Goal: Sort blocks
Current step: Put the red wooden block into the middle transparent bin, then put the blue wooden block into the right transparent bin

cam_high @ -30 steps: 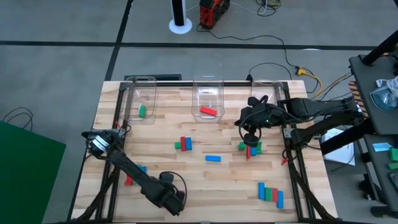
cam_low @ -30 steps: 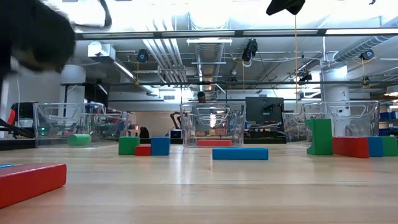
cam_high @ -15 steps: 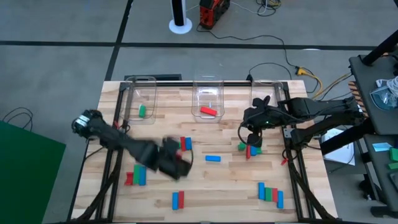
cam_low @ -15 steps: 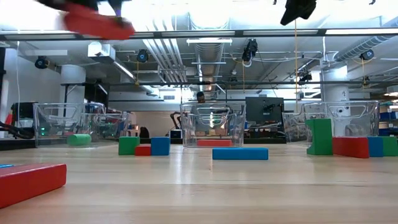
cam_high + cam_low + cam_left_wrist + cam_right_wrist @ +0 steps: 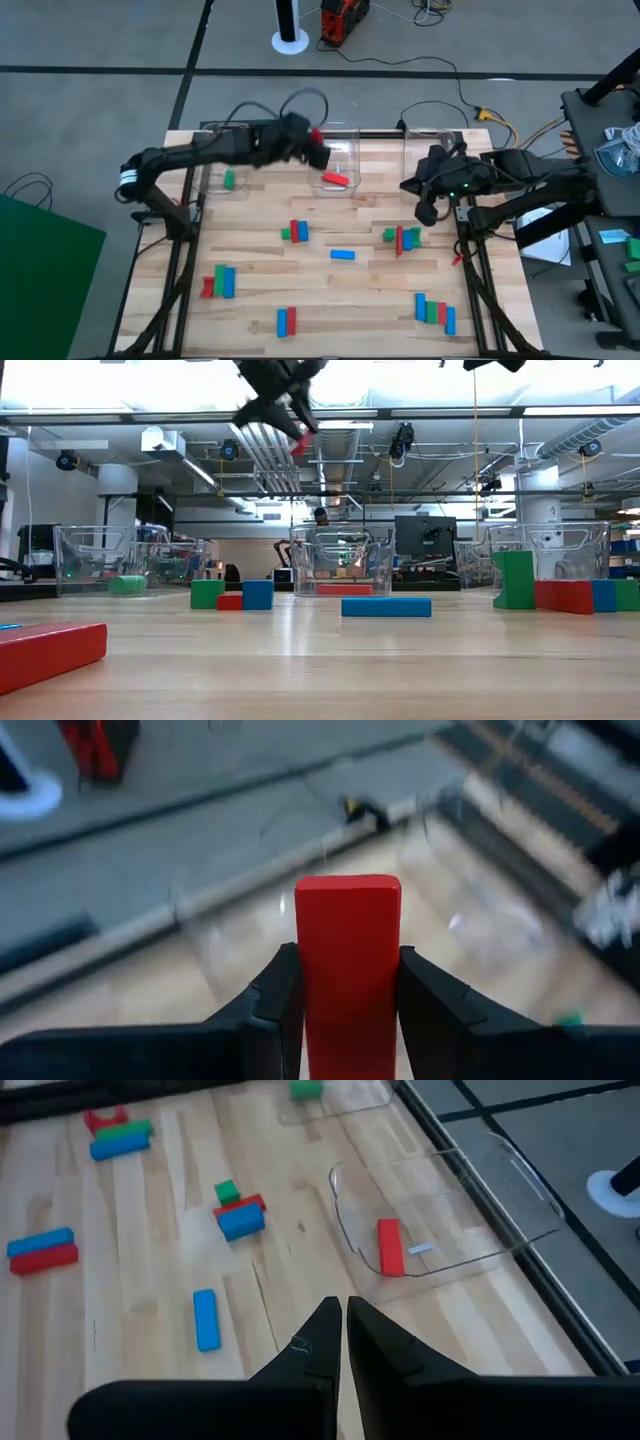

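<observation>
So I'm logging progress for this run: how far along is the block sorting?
Barely started. Done: one red block lies in the middle bin and one green block in the left bin. In hand: the left end effector carries another red block above the middle bin. Left: the many blocks scattered on the table, while the right end effector holds nothing.

You're looking at a grey floor (image 5: 90, 110) crossed by dark seam lines around the wooden table (image 5: 330, 285). Behind the table stand a white round-based post (image 5: 291, 28) and a red device (image 5: 343, 20), with cables (image 5: 470, 100) trailing near them. A green panel (image 5: 45, 265) sits at one side. Across the room you see exposed ceiling ducts (image 5: 270, 450), hanging lights (image 5: 155, 438), and a monitor (image 5: 424, 537).
</observation>
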You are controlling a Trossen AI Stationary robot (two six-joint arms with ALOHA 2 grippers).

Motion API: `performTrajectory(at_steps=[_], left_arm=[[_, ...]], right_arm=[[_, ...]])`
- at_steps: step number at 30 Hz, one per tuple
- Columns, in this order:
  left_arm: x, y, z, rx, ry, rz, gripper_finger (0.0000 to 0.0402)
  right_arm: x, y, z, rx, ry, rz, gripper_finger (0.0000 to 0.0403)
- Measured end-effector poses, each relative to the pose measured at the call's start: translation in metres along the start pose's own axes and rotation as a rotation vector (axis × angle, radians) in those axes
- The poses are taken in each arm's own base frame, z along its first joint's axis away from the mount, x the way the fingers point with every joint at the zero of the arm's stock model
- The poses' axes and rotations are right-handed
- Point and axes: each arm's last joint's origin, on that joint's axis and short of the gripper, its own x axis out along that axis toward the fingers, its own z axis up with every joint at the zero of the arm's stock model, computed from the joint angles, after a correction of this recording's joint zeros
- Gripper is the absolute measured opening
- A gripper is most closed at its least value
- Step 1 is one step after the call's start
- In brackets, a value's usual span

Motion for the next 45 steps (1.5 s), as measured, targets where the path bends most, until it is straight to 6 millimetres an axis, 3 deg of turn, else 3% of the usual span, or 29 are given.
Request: performTrajectory(at_steps=[7, 19, 24, 29, 37, 41, 45], left_arm=[[0.044, 0.023, 0.014, 0.054, -0.037, 0.032, 0.0101], [0.084, 0.022, 0.005, 0.071, -0.05, 0.045, 0.0101], [0.09, 0.025, 0.004, 0.056, -0.049, 0.056, 0.0158], [0.089, 0.026, 0.005, 0.051, -0.049, 0.055, 0.0198], [0.068, 0.014, 0.009, 0.043, -0.053, -0.045, 0.0184], [0.042, -0.004, 0.004, 0.005, -0.023, -0.118, 0.017], [0.009, -0.027, -0.013, 0.005, 0.057, -0.175, 0.0158]], right_arm=[[-0.001, -0.001, 0.0, 0.001, -0.008, -0.017, 0.0012], [0.006, 0.001, 0.001, -0.009, 0.009, -0.045, 0.0012], [0.006, 0.001, 0.001, -0.004, 0.009, -0.045, 0.0012], [0.007, 0.001, 0.001, -0.001, 0.01, -0.046, 0.0012], [0.008, 0.002, 0.001, 0.004, 0.016, -0.047, 0.0012], [0.008, 0.002, 0.0, 0.01, 0.02, -0.048, 0.0012], [0.008, 0.002, 0.0, 0.015, 0.023, -0.04, 0.0012]])
